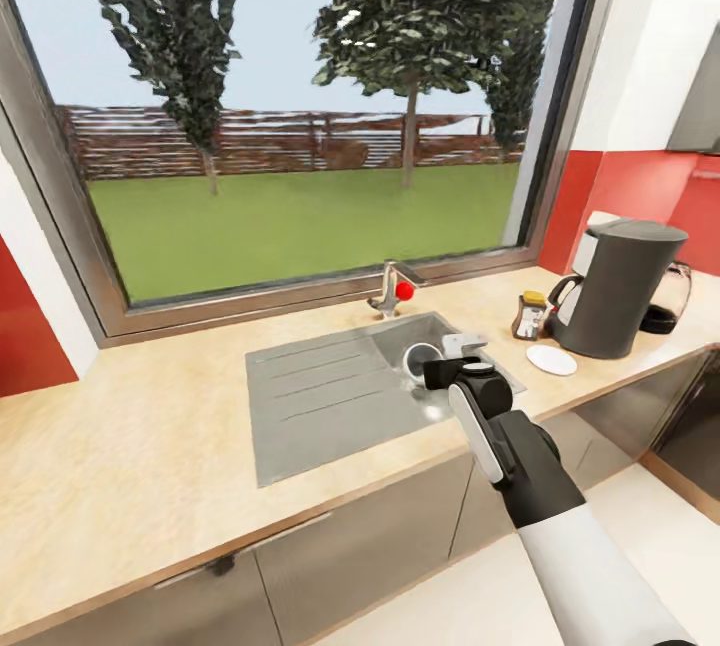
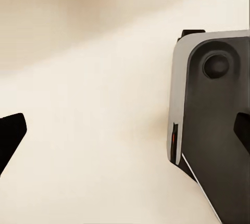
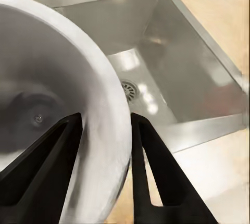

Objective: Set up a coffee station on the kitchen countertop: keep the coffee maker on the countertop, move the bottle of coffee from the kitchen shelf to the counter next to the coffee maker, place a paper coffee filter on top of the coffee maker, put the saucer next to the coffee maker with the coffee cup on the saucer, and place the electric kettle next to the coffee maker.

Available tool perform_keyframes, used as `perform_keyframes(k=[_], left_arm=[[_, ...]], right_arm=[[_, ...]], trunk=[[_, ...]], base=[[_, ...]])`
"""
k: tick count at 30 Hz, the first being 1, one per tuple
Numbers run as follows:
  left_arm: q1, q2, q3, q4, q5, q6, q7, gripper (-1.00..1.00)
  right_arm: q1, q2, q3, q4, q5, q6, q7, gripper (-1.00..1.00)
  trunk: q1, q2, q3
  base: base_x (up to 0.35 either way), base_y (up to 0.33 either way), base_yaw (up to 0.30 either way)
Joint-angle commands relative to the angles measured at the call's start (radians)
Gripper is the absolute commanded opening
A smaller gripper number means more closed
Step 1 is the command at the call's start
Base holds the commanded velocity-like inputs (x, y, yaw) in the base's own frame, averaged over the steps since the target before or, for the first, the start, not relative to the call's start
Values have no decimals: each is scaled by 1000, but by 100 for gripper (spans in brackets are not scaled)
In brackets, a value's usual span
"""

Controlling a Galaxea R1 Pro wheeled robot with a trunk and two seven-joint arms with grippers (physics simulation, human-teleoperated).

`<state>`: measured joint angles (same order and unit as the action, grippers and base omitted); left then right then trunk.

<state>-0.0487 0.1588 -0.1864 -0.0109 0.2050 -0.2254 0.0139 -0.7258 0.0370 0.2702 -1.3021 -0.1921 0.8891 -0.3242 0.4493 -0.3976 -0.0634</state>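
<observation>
— Over the sink (image 1: 330, 396), what is being held?
— The coffee cup (image 3: 57, 104) is being pinched by its rim in the right hand (image 3: 104, 125), for carrying to the saucer (image 1: 551, 359) beside the coffee maker (image 1: 620, 286).

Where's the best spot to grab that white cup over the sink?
Take the cup by its rim, coming from the open mouth. The wall is thin, so the right pincer fits one finger inside and one outside, as it grips now.
</observation>
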Motion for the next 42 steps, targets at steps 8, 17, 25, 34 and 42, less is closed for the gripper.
perform_keyframes(k=[8, 17, 25, 34, 42], left_arm=[[0, -1, -11, 0, 7, -3, 1, 100], [0, 1, -10, 0, 8, -2, 3, 100], [0, 1, -11, 0, 8, -2, 3, 100], [0, 5, -9, 0, 8, -1, 4, 100], [0, 11, -9, 2, 10, 1, 4, 100]], right_arm=[[-1, 0, 1, 0, -10, 2, -10, -100], [-1, 0, 1, 0, -10, 2, -10, -100], [-1, 0, 1, 0, -10, 2, -10, -100], [-1, -5, 0, 7, -8, 2, -9, -100], [-1, -6, 0, 7, -7, 2, -9, -100]], trunk=[[1, -2, -2], [1, -2, -2], [1, -2, -2], [1, -2, -2], [1, -2, -2]], base=[[101, -267, -266], [86, -263, -266], [-163, -223, -255], [-127, -227, -40], [9, -243, -1]])
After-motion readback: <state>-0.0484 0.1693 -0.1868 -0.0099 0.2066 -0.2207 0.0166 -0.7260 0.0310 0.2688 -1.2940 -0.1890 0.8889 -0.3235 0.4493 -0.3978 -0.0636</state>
